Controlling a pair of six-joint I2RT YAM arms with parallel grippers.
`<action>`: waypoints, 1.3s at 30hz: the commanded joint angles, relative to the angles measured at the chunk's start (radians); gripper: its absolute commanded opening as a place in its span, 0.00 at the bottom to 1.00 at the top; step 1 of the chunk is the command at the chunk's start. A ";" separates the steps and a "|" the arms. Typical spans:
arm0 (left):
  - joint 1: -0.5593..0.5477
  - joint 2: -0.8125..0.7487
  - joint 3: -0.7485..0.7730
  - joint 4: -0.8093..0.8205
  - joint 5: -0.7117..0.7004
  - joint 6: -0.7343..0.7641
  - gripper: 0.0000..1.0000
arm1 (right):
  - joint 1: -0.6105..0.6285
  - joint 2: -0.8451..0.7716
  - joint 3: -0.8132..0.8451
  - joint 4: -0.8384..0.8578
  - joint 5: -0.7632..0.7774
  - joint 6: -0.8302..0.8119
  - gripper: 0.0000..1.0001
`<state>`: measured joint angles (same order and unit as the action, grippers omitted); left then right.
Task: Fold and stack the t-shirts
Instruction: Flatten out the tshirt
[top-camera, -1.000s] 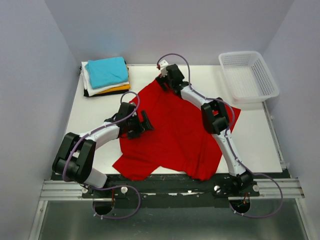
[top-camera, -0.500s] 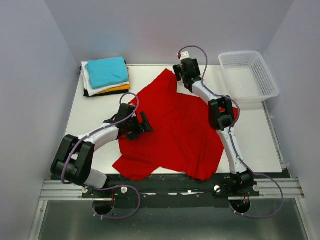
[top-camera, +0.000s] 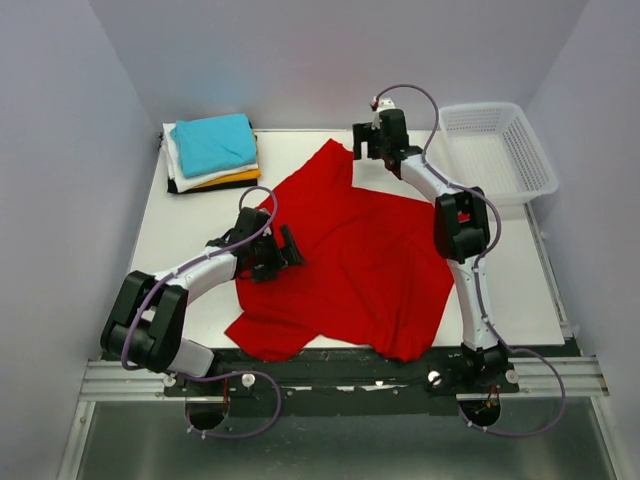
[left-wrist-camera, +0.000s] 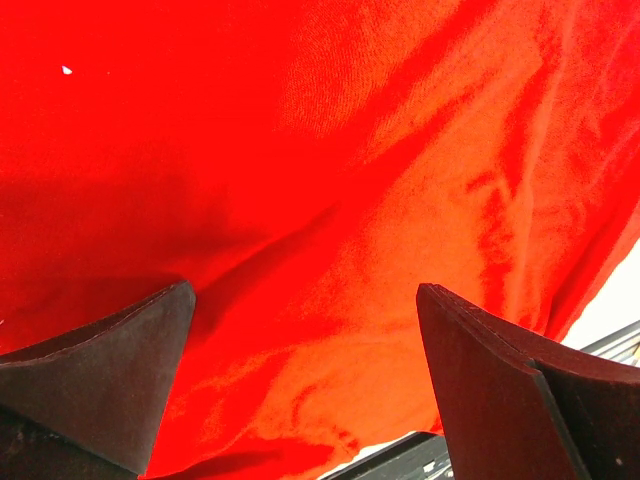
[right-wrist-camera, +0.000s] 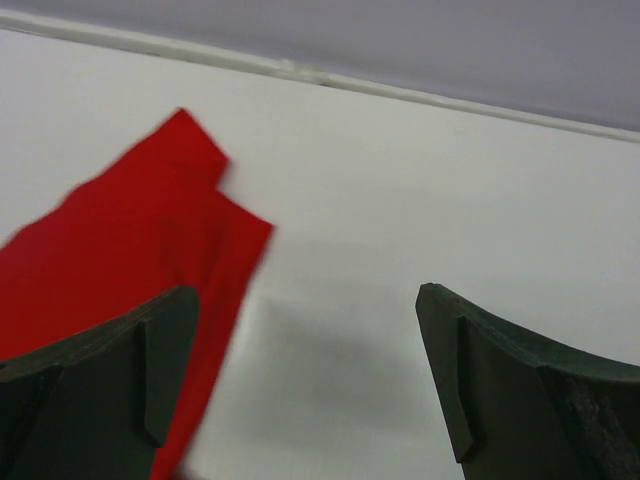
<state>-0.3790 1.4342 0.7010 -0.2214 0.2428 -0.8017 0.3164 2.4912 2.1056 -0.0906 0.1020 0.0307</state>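
Observation:
The bright red t-shirt (top-camera: 350, 260) lies spread and rumpled across the middle of the white table (top-camera: 190, 230), one corner reaching toward the back. My left gripper (top-camera: 293, 246) is open and empty, low over the shirt's left part; red cloth (left-wrist-camera: 350, 150) fills the left wrist view between the fingers (left-wrist-camera: 305, 290). My right gripper (top-camera: 358, 143) is open and empty at the back, just right of the shirt's far corner (right-wrist-camera: 130, 230), with bare table (right-wrist-camera: 400, 200) between its fingers (right-wrist-camera: 305, 290). A folded stack (top-camera: 212, 150) sits back left: teal on top, then white, orange and black.
A white plastic lattice basket (top-camera: 497, 150) stands at the back right corner. Grey walls close in the table on three sides. The shirt's lower edge hangs at the table's near edge by the arm bases.
My right gripper moved right and back, away from the shirt's far corner, which now lies stretched farther toward the back. The left arm has barely moved.

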 joint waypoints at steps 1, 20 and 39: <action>0.005 0.015 -0.016 -0.083 -0.011 0.013 0.99 | 0.013 -0.062 -0.053 0.064 -0.428 0.152 1.00; 0.005 0.020 -0.047 -0.081 -0.022 0.006 0.99 | 0.033 0.219 0.177 -0.055 -0.391 0.242 1.00; 0.004 -0.012 -0.023 -0.041 0.004 -0.018 0.99 | 0.018 0.064 0.104 -0.026 -0.190 0.295 1.00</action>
<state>-0.3786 1.4197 0.6838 -0.2054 0.2440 -0.8177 0.3458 2.5984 2.1860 -0.1070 -0.0731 0.3252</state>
